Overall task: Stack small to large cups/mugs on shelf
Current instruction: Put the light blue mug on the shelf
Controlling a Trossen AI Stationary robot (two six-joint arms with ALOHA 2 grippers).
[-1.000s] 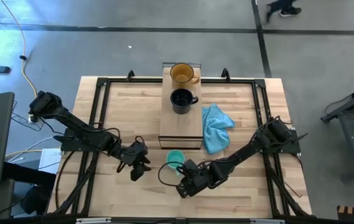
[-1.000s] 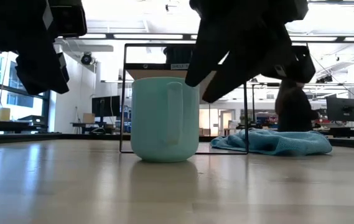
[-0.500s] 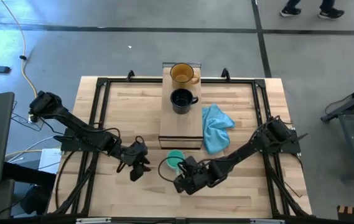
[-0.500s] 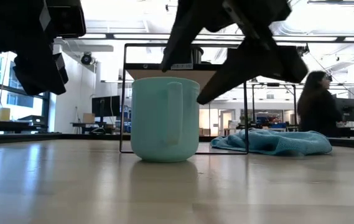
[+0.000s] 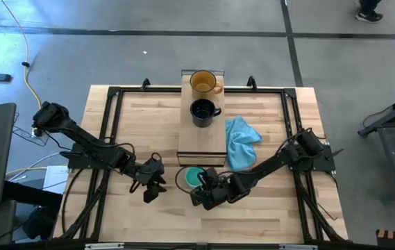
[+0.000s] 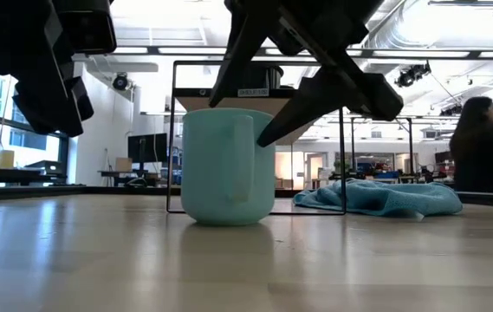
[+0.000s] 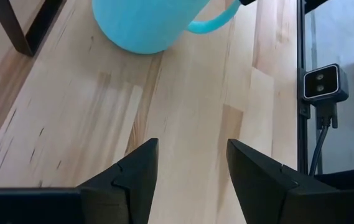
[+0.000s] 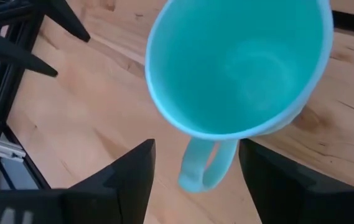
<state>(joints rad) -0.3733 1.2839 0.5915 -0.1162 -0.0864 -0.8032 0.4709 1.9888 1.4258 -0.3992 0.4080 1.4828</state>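
The teal mug (image 5: pixel 194 176) stands upright on the table near the shelf's near end, its handle (image 8: pixel 204 165) pointing toward the near edge. My right gripper (image 8: pixel 196 149) is open and hovers over the mug (image 6: pixel 229 165), one finger on each side of the handle, touching nothing that I can see. My left gripper (image 5: pixel 152 189) is open and waits to the mug's left (image 7: pixel 145 25). The black mug (image 5: pixel 203 111) and the amber glass mug (image 5: pixel 204 83) stand on the light-wood shelf (image 5: pixel 211 139).
A crumpled blue cloth (image 5: pixel 241 142) lies to the right of the shelf. A dark metal frame (image 5: pixel 107 139) runs round the table. Bare wood lies between the mug and the near edge. A person (image 6: pixel 480 147) stands in the room beyond.
My right gripper has moved toward the table's left and far edge, coming over the teal mug, until its fingers stand either side of the handle. The mug has stayed where it was. The left arm has kept still.
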